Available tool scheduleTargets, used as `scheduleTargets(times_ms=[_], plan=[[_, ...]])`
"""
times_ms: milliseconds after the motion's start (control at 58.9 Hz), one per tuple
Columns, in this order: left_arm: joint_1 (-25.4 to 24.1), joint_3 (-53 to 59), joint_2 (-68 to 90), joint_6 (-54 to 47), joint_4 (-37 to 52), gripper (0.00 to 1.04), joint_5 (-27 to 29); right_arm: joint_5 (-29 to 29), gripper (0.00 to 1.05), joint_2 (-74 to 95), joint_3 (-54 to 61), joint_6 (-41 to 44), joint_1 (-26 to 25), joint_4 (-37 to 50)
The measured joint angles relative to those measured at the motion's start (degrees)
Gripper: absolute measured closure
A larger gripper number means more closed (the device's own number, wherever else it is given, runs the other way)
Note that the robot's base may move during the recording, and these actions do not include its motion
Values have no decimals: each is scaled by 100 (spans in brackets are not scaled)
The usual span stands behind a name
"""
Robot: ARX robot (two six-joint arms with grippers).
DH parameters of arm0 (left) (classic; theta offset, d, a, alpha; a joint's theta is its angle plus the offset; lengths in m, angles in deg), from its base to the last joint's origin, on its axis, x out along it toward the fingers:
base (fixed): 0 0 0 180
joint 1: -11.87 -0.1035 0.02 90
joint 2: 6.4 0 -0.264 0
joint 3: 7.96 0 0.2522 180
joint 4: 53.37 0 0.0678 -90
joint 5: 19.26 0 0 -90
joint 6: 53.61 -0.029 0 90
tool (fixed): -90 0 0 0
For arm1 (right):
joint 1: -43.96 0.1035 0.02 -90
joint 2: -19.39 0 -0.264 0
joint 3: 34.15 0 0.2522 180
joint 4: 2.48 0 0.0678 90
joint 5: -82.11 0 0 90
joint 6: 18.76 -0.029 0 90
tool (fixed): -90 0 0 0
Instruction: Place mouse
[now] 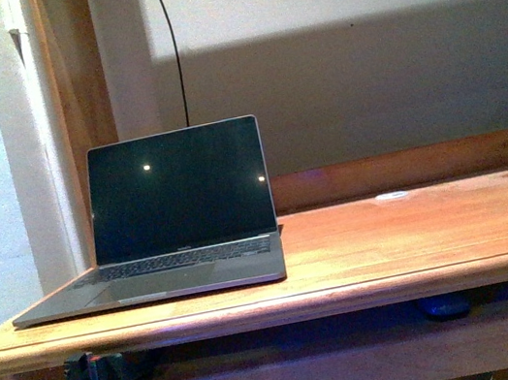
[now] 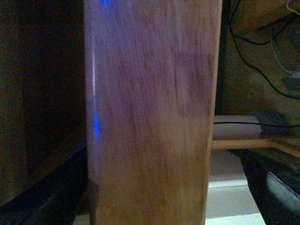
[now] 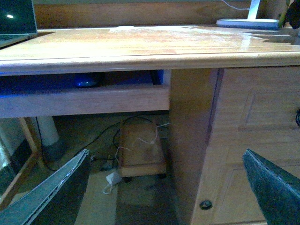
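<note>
While mouse [image 1: 445, 307] sits under desk edge [image 1: 370, 290], right end effector [image 3: 165, 154] spread apart; left end effector also spread apart.

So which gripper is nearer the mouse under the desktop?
Right, probably. The right gripper, open, faces the shelf where the mouse lies. The left gripper is under the desk edge at left; its wrist camera shows a wooden piece close up.

The laptop [image 1: 179, 213] sits on the desk [image 1: 419, 230] at left; the mouse [image 1: 446, 307] lies below (on the under-shelf), rightward.
</note>
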Motion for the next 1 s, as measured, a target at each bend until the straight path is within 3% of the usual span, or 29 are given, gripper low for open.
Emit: scheduleTargets(times_ms=[357, 510, 696, 1002], plan=[[190, -175, -332, 968, -1425, 8, 352, 0, 7, 0, 0, 0, 0, 0], [369, -103, -960, 2059, -2769, 8, 424, 2, 7, 0, 0, 0, 0, 0], [623, 297, -1967, 3226, -4367, 8, -160, 0, 7, 0, 0, 0, 0, 0], [1051, 942, -3132, 5278, -5333, 8, -1241, 2, 7, 0, 0, 0, 0, 0]])
